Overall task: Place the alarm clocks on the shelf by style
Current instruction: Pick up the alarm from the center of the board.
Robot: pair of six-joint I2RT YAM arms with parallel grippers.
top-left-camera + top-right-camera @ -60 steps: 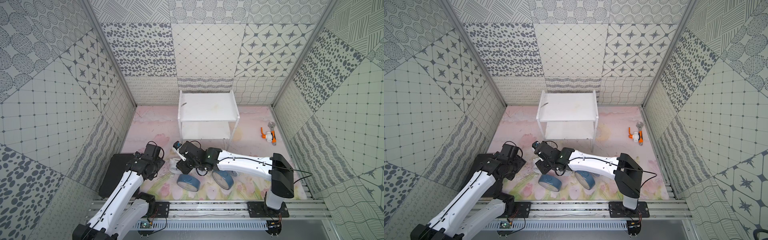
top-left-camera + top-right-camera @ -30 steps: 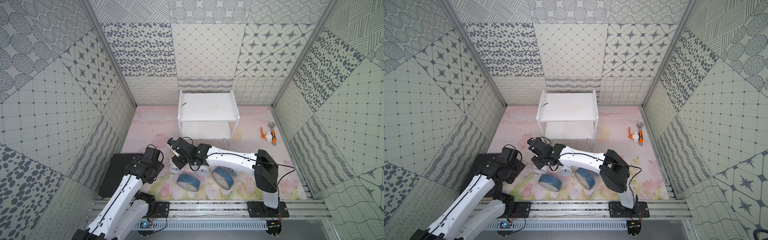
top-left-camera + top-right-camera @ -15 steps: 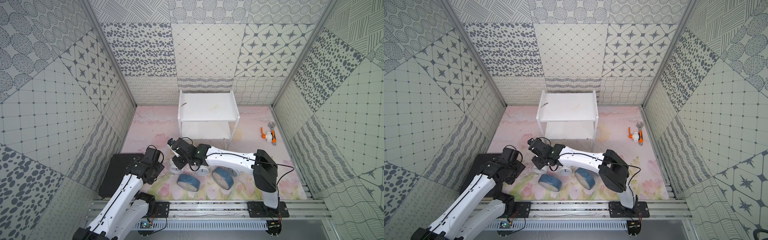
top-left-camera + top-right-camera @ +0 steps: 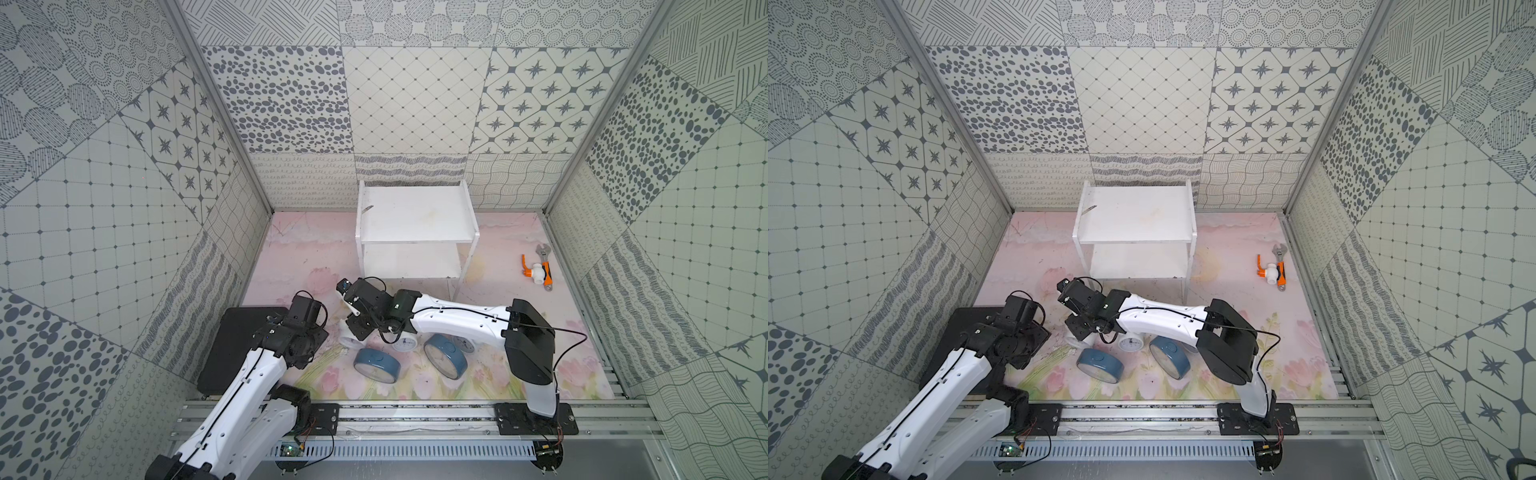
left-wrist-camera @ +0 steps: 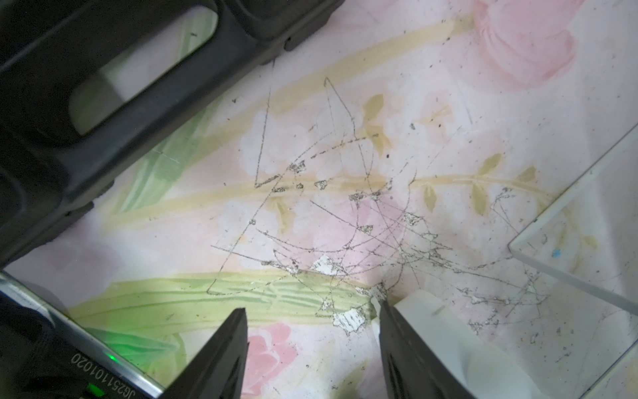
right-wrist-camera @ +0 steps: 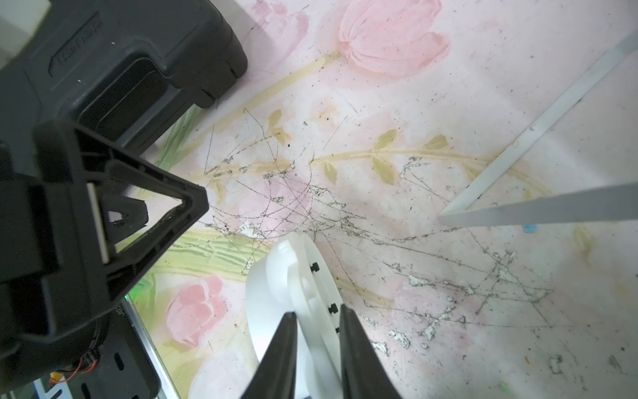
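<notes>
White clock (image 6: 276, 276) lies on the worktop (image 6: 448, 103) before the shelf (image 4: 415, 216), my right gripper (image 6: 317, 311) pinched narrowly on its edge: confirm firm hold, then lift straight up.

Three white clocks (image 4: 405, 343) and two blue clocks (image 4: 376, 365) are clustered near the front edge of the mat (image 4: 519, 316), before the white shelf (image 4: 415, 216).
</notes>
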